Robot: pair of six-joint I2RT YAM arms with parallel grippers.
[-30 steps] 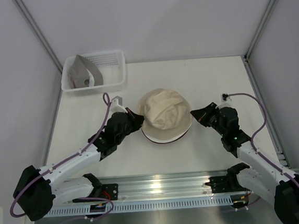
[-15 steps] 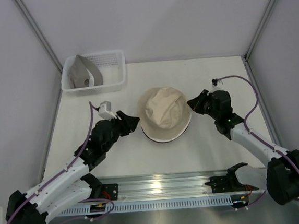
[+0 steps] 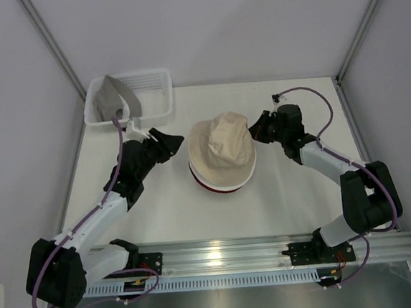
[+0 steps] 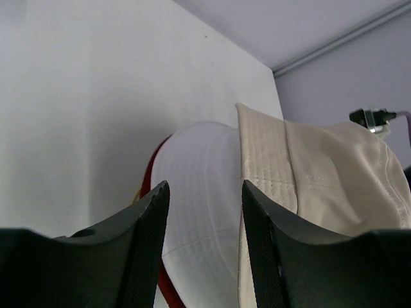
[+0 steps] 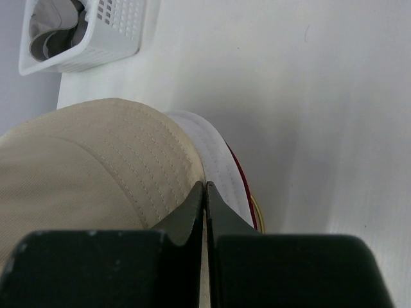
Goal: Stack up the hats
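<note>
While three hats (image 3: 223,149) lie stacked mid-table, one grey hat (image 3: 107,103) fills one basket (image 3: 150,79); left pincer (image 3: 180,140) parted, empty; right pincer (image 3: 252,129) closed.

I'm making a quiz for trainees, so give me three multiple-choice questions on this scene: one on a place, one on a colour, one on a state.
1. Which hat tops the stack? A white; B dark red; C beige.
2. Where is the grey hat? A in the basket; B beside the stack; C under the stack.
3. How do the jaws of the left gripper stand? A shut on a brim; B open; C shut on nothing.
Answers: 1 C, the beige hat lies over the white hat. 2 A, it lies crumpled in the basket. 3 B, a gap shows between its fingers.
</note>
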